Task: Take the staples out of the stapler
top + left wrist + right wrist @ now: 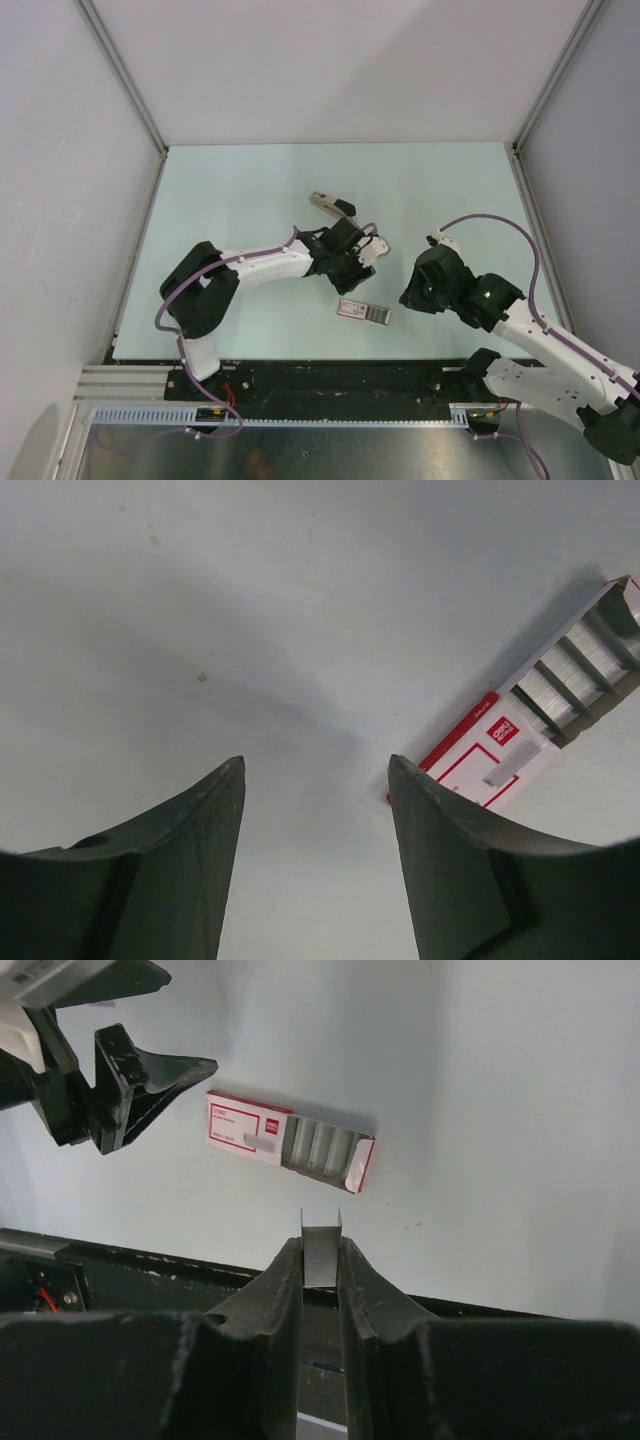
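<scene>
**Staple strip out and pinched in the right gripper; stapler lies at the back**

Nearest the front edge of the table (230,200) lies the box (288,1140), flat, with its open end showing rows of spare staples. A small grey sliver shows on its printed lid. Whether that is a loose piece or part of the print cannot be told.

Just right of the box and a little farther in, the right gripper (321,1265) has its fingers pressed together on the staples (322,1240). They form a short grey channel-shaped strip that stands out past the fingertips. The narrow pinch suits so thin a piece, and holding it up off the table keeps it from being lost. By this, the unloading itself looks largely done, and setting the strip down is probably what remains.

Farther in, near the table's middle, the left gripper (315,780) hangs over bare table with its fingers apart and nothing between them. The box sits off to its side.

Beyond it lies the stapler (331,204), near the left gripper but in neither grip. Whether its tray is open cannot be made out from above.
</scene>
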Tool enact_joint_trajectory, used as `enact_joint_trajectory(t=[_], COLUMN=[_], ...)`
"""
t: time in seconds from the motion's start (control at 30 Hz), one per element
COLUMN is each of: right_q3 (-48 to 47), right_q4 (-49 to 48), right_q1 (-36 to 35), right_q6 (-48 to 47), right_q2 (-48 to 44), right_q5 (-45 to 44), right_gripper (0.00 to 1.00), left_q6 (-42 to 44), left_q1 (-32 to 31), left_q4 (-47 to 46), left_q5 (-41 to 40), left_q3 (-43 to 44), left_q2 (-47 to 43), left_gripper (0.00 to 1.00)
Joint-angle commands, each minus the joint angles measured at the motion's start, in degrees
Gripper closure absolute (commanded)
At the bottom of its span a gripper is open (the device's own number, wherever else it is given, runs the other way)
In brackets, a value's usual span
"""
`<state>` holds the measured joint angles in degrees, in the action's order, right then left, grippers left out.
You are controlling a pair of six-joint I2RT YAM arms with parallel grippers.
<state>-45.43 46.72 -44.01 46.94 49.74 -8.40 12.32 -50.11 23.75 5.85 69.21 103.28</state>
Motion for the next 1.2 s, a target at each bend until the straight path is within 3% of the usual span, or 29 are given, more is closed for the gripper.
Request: enact_joint_trajectory(t=[0.0,0.67,1.17], right_q3=[0.97,2.64,2.81], right_q4=[2.17,-2.44,-7.51], right_q1=[0.83,1.46,-1.67], right_q6=[1.22,0.4,-2.24], right_q2=[-0.49,2.09,11.97], right_q5=[-0.68,1.77,3.8], right_gripper=[1.0,1.0,1.0], left_q6=[2.0,1.28,1.65], left_q1=[-1.26,-5.63,-5.24], left_q4=[-3.58,-7.66,-7.12], left_q5=[-1.82,-5.12,-2.87], left_q3=[0.76,-8.93,-12.52], left_q2=[1.93,-1.61,-9.29], left_gripper=[0.37,0.4,0.38])
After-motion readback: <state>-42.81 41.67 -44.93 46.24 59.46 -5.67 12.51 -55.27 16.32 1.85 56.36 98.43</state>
